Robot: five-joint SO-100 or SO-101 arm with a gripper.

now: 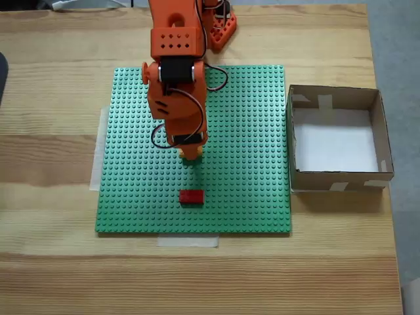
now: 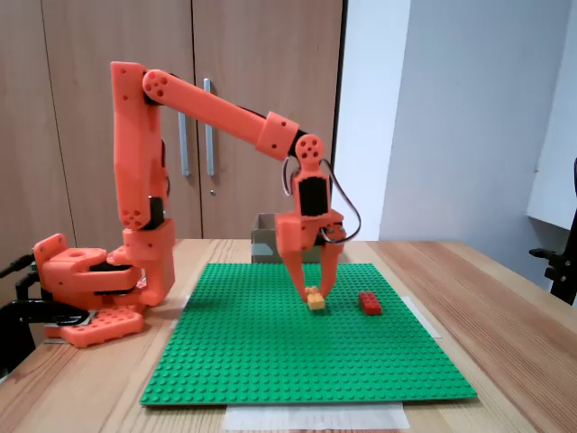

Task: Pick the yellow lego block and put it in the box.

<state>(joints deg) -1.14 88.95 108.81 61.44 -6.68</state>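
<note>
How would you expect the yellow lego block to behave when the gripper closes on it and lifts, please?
The yellow lego block looks like rigid plastic, so it probably won't deform. It is small, likely light. Sitting on the studded green baseplate, it may resist if pressed on. The gripper straddles it.

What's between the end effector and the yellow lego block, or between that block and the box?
Nothing visible. The end effector already straddles the yellow lego block on the green baseplate. The red brick sits nearer the camera in the top-down fixed view, off the line toward the box, which is open-topped.
</note>
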